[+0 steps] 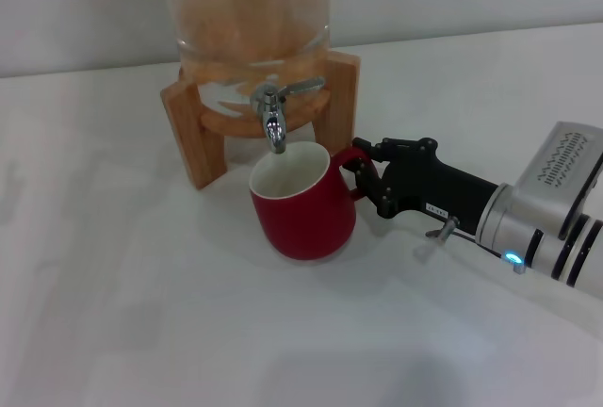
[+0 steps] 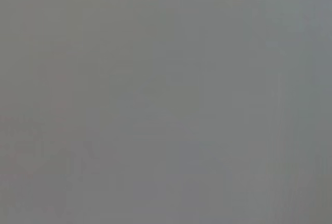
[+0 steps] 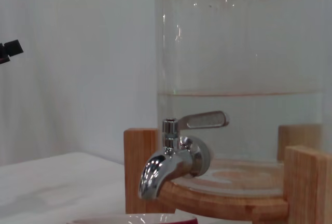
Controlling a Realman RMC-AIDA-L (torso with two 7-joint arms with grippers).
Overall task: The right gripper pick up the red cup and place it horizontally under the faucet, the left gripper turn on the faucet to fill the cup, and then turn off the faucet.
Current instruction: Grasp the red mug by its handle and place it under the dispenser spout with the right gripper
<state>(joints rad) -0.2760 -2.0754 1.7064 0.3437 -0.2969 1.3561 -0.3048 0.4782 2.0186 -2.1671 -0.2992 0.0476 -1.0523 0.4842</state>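
A squat dark-red ceramic cup [image 1: 303,202] with a white inside is held tilted just above the white table [image 1: 122,275], directly beneath the shiny chrome faucet [image 1: 273,115]. The black right gripper [image 1: 362,173] clasps its loop handle.

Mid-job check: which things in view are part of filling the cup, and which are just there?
Job things:
red cup, held tilted under the spout
faucet, its lever
right gripper, at the cup's handle
left gripper: not in view

Just there:
glass dispenser, holding water
wooden stand
white table
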